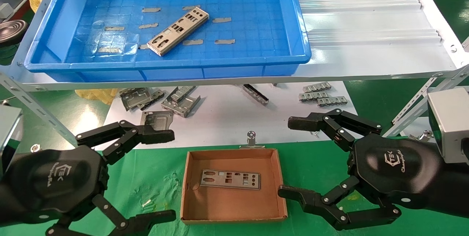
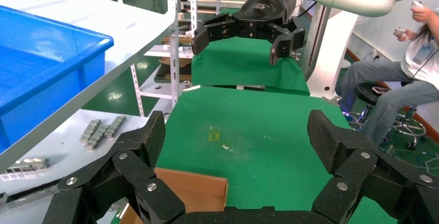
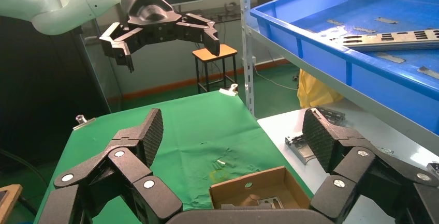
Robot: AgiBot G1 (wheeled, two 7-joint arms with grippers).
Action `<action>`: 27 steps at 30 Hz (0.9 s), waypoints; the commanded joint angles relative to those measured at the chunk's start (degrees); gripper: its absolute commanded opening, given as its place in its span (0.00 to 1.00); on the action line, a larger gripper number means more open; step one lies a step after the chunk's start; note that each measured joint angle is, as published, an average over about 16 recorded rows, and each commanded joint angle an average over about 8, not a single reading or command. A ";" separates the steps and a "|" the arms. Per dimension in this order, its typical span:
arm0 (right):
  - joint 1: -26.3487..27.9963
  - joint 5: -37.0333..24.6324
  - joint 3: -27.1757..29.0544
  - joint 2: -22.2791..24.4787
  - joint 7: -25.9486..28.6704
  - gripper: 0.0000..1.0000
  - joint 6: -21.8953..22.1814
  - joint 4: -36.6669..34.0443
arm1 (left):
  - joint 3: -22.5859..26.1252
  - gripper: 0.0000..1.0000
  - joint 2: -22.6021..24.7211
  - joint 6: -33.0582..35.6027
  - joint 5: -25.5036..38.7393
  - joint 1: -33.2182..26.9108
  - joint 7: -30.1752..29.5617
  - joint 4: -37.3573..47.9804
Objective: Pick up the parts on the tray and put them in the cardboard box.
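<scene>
One silver punched part (image 1: pixel 178 30) lies diagonally on the floor of the blue tray (image 1: pixel 51 27) on the upper shelf; it also shows in the right wrist view (image 3: pixel 393 38). A second part (image 1: pixel 229 180) lies flat inside the cardboard box (image 1: pixel 190 184) on the green cloth. My left gripper (image 1: pixel 161 175) hovers open left of the box, holding nothing. To the right of the box hangs my right gripper (image 1: pixel 291 157), also open and empty. The box appears below each gripper, in the left wrist view (image 2: pixel 191 188) and in the right wrist view (image 3: pixel 248 185).
Short grey tape strips (image 1: pixel 223 19) dot the tray floor. Bent grey brackets (image 1: pixel 181 100) and small stamped pieces (image 1: pixel 318 95) lie on the white lower surface under the shelf. Slotted shelf struts (image 1: pixel 33 106) flank both arms. A clip (image 1: pixel 251 139) sits behind the box.
</scene>
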 commanded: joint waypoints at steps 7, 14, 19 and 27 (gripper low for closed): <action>0.00 0.00 0.00 0.00 0.00 1.00 0.00 0.00 | 0.00 1.00 0.00 0.00 0.00 0.00 0.00 0.01; 0.00 0.00 0.00 0.00 0.00 1.00 0.00 0.00 | 0.01 1.00 0.00 0.00 0.00 0.00 0.00 0.01; 0.00 0.00 0.00 0.00 0.00 1.00 0.00 0.00 | 0.01 1.00 0.00 0.00 0.00 0.00 0.00 0.01; 0.00 0.00 0.00 0.00 0.00 1.00 0.00 0.00 | 0.01 1.00 0.00 0.00 0.00 0.00 0.00 0.01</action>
